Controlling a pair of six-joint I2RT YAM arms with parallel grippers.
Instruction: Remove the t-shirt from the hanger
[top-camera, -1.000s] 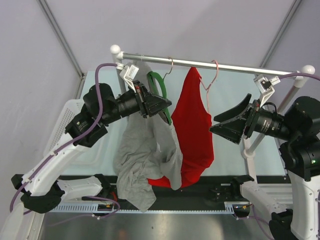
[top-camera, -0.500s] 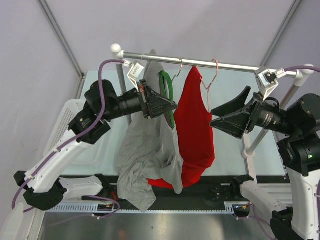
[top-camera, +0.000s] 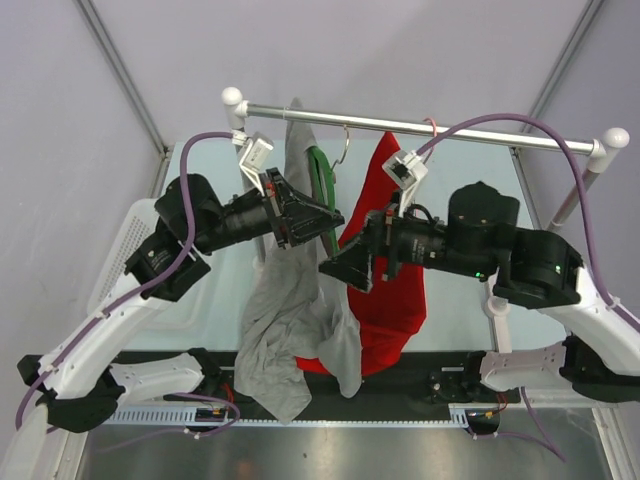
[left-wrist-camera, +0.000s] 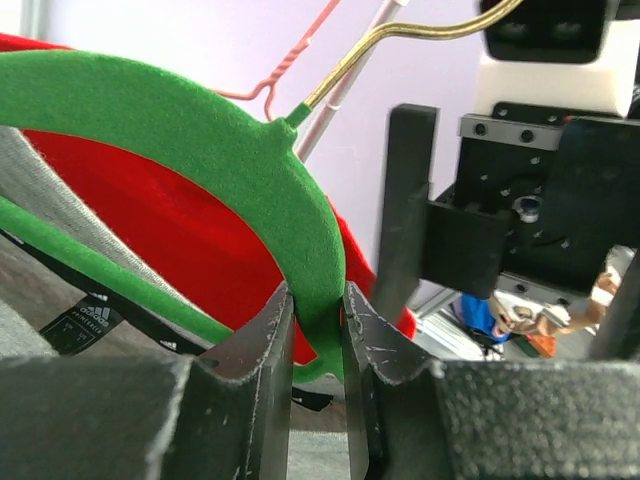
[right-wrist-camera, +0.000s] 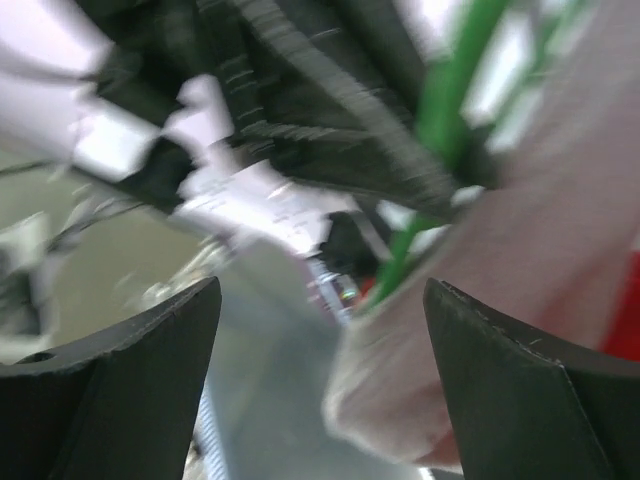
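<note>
left gripper (left-wrist-camera: 318, 312) clamped on green hanger (left-wrist-camera: 200, 130) | right gripper (right-wrist-camera: 320, 340) spread, grey t-shirt (top-camera: 290, 310) just ahead | step: reaching hanger | next: right grips hanger, left lets go

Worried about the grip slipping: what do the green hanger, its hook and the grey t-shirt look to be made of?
Green hanger: looks velvet-flocked, with a matte, fuzzy surface and no shine; its core is hidden.
Hook: thin wire with a brassy gold gloss, probably metal.
Grey t-shirt: soft knit fabric, likely cotton jersey, hanging in loose folds.
</note>
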